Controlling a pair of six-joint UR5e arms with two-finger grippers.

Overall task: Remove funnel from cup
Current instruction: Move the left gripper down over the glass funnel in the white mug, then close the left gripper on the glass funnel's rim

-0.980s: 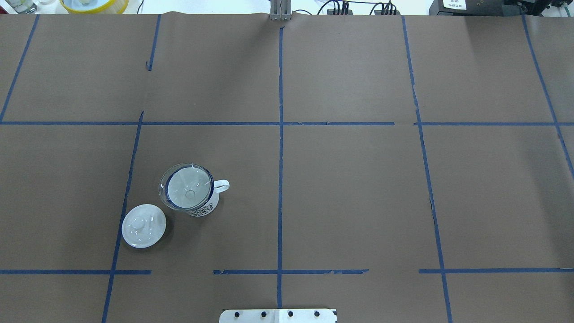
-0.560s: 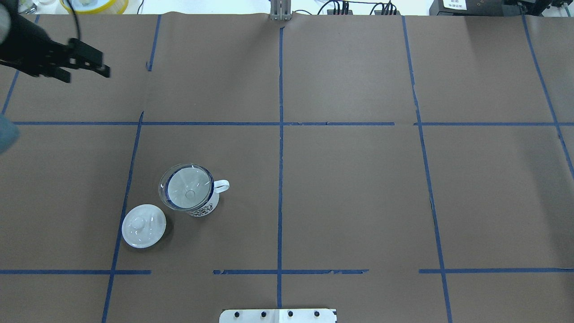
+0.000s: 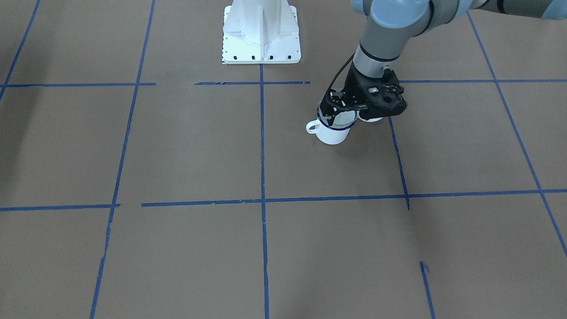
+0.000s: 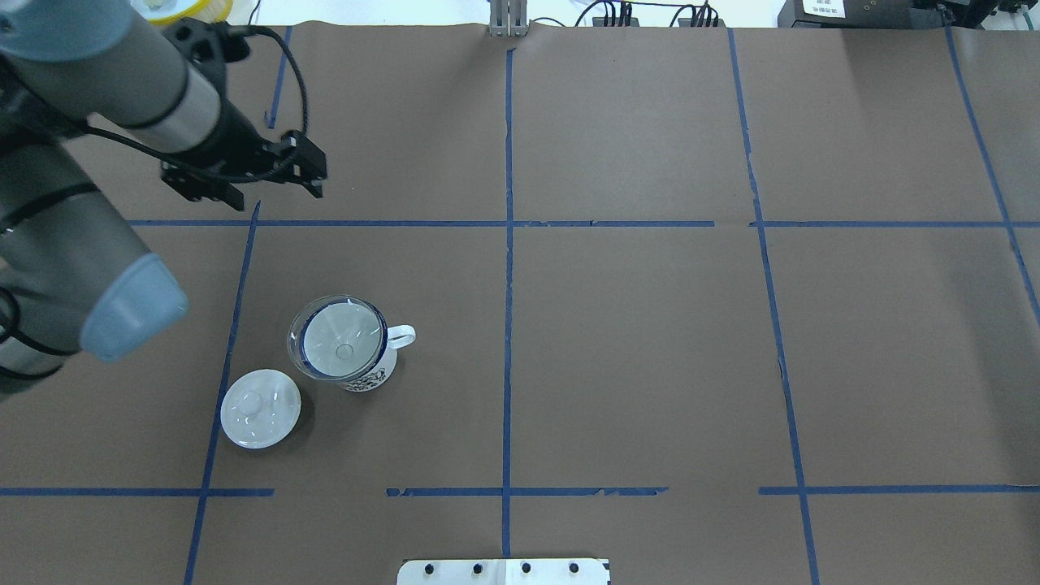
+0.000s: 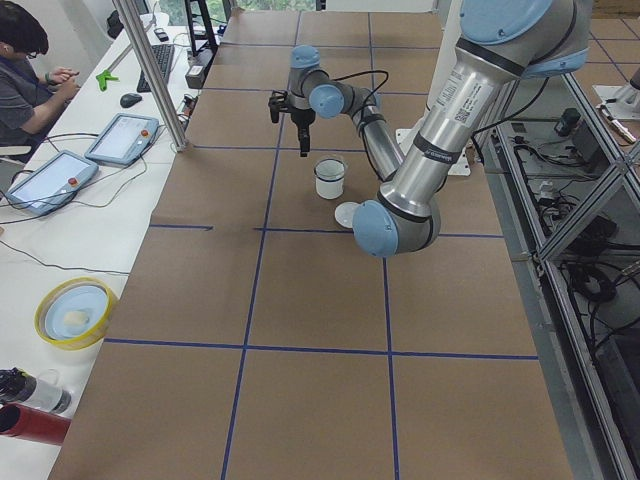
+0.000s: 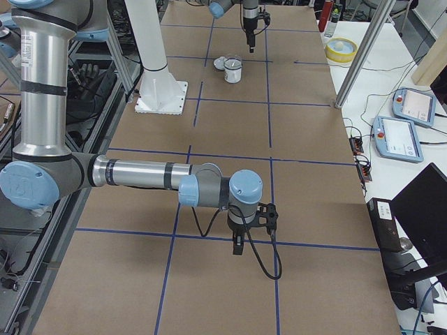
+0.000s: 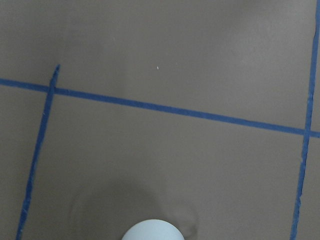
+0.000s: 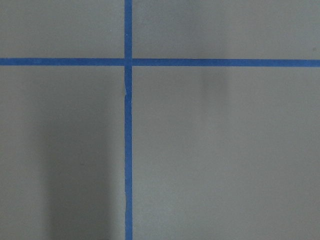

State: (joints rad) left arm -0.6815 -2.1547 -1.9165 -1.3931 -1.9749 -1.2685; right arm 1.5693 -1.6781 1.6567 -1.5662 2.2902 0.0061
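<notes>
The white cup (image 4: 367, 370) with a dark blue rim stands on the table's left half, its handle to the right. The clear funnel (image 4: 339, 339) sits in its mouth. Both also show in the front view: the cup (image 3: 331, 134), the funnel (image 3: 343, 118). My left gripper (image 4: 315, 180) hangs above the table, well beyond the cup and apart from it, with nothing in it; its fingers are open. In the left wrist view the cup's top (image 7: 152, 231) shows at the bottom edge. My right gripper (image 6: 237, 248) shows only in the exterior right view, far from the cup; it is open.
A white round lid with a knob (image 4: 260, 409) lies just left of the cup, toward the robot. The robot's base plate (image 4: 504, 571) is at the near edge. A yellow bowl (image 4: 171, 8) sits past the far left corner. Blue tape lines cross the brown table cover.
My left arm has come in from the far left and moved right and nearer to the cup. The cup, funnel and lid have not moved.
</notes>
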